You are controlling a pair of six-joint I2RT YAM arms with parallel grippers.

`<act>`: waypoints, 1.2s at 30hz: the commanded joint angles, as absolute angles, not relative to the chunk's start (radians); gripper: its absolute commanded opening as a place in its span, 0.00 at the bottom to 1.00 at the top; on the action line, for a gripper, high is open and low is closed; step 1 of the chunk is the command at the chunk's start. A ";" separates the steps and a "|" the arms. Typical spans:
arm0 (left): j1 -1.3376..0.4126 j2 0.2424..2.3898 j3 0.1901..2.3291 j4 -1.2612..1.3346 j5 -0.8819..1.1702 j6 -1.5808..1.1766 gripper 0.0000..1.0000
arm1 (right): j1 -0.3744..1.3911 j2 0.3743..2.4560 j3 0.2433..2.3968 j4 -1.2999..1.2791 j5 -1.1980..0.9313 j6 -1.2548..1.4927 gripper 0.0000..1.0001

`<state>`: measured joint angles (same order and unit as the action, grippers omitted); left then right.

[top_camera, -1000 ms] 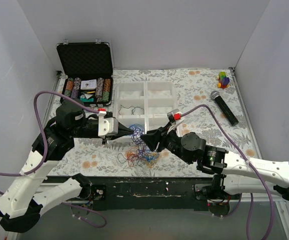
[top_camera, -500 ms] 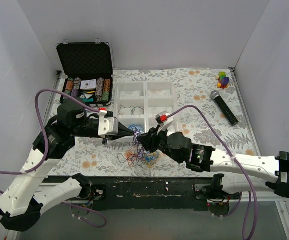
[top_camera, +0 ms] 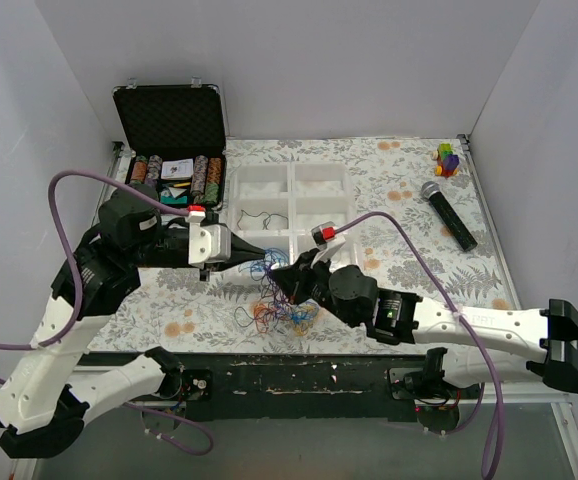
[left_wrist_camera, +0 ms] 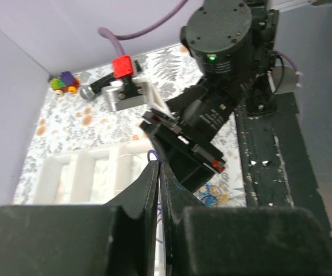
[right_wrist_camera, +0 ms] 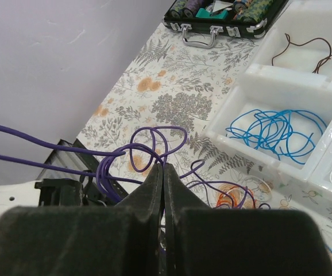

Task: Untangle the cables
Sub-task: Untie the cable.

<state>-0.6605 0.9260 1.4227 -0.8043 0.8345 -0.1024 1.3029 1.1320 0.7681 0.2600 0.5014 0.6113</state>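
Three plain walls box in the scene: back wall (top_camera: 349, 60), left wall (top_camera: 19, 120), right wall (top_camera: 559, 120), all smooth pale white-lavender, bare, meeting in straight vertical corners at the table's far corners. Table (top_camera: 389, 170) fills the floor of the enclosure, covered by a cloth with grey-green fern and leaf print plus scattered orange flowers. Thin metal rail (top_camera: 486, 205) runs along the table's right edge. Near edge has a black strip (top_camera: 299, 378), scuffed and scratched with white marks. Below the near edge, dull grey-green floor (top_camera: 329, 455). Light is even and diffuse, shadows on cloth soft, walls slightly darker toward the corners.
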 commanded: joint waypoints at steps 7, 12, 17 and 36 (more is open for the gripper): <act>-0.664 0.922 1.650 -0.575 0.724 -0.011 0.00 | 1.301 1.112 0.557 0.132 0.563 0.799 0.01; -0.664 0.911 1.666 -0.474 0.663 0.061 0.00 | 1.301 1.140 0.514 0.124 0.538 0.853 0.01; -0.664 0.899 1.641 -0.317 0.572 0.107 0.00 | 1.301 1.167 0.482 0.120 0.511 0.896 0.03; -0.664 1.046 1.698 0.233 0.350 0.418 0.00 | 1.318 1.290 0.376 0.173 0.443 0.991 0.05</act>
